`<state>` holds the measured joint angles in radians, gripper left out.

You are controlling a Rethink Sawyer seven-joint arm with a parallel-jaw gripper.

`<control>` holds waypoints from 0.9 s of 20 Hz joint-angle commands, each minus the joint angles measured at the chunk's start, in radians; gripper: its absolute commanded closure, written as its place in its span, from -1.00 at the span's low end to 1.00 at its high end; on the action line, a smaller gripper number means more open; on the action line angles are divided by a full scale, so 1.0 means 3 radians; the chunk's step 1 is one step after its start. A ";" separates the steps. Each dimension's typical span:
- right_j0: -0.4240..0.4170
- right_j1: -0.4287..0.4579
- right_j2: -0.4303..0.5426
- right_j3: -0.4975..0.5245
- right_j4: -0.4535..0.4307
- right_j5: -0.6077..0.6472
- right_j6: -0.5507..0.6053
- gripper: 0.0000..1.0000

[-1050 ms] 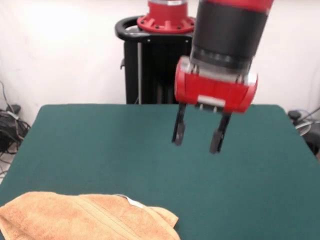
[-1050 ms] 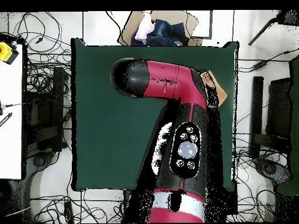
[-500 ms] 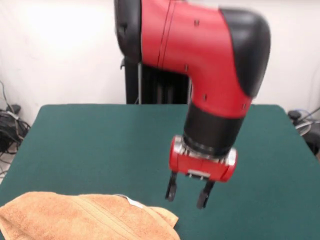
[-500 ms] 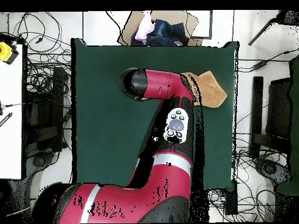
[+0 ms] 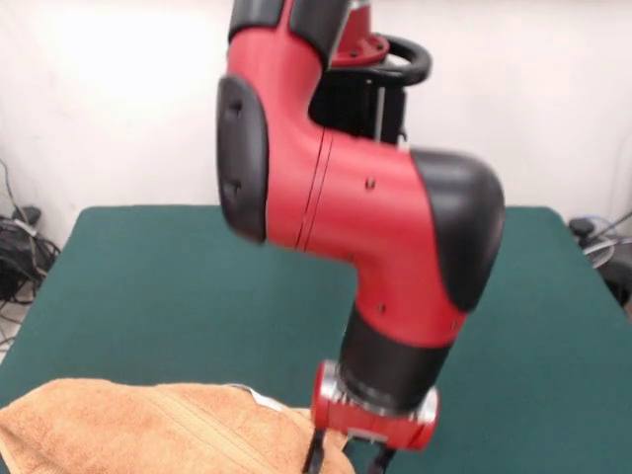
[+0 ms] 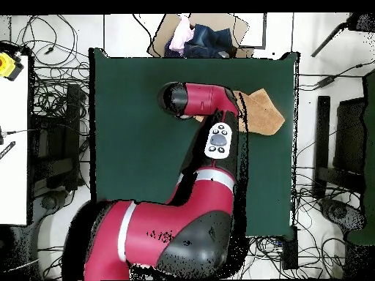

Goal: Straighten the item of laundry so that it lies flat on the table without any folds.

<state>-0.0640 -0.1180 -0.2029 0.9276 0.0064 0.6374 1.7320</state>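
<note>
Dark green table (image 5: 148, 286) set against a white wall (image 5: 109, 99), cables on the floor. Bunched orange-tan towel (image 5: 148, 434) lies at one table edge. Gripper (image 5: 346, 462) at the towel's end; fingers are open.

Tangled cables (image 6: 51, 146) and a cardboard box (image 6: 196, 36) surround the scene.

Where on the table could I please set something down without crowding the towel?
The table is bare across the wide side away from the towel. It is crowded at the towel's edge, where the gripper is low beside it.
</note>
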 commanded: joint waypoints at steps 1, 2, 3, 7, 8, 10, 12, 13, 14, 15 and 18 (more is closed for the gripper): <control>-0.0103 0.0550 0.0017 -0.0929 0.0038 0.0622 0.0396 -1.00; -0.0118 0.0597 0.0019 -0.1046 0.0037 0.0711 0.0363 -1.00; -0.0129 0.0647 0.0017 -0.1164 0.0033 0.0798 0.0337 -1.00; -0.0192 0.0842 0.0053 -0.1642 -0.0008 0.1116 0.0201 -1.00; -0.0194 0.0855 0.0061 -0.1678 -0.0021 0.1140 0.0204 -1.00; -0.0190 0.0868 0.0068 -0.1713 -0.0052 0.1162 0.0225 -1.00; -0.0184 0.0879 0.0070 -0.1729 -0.0080 0.1164 0.0253 -1.00; -0.0183 0.0872 0.0075 -0.1702 -0.0091 0.1141 0.0263 -1.00; -0.0181 0.0873 0.0071 -0.1697 -0.0098 0.1128 0.0291 -1.00; -0.0180 0.0873 0.0067 -0.1691 -0.0105 0.1116 0.0319 -1.00; -0.0168 0.0875 0.0031 -0.1690 -0.0128 0.1019 0.0461 -1.00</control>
<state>-0.1066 0.1155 -0.2050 0.4248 -0.0022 0.9861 1.7320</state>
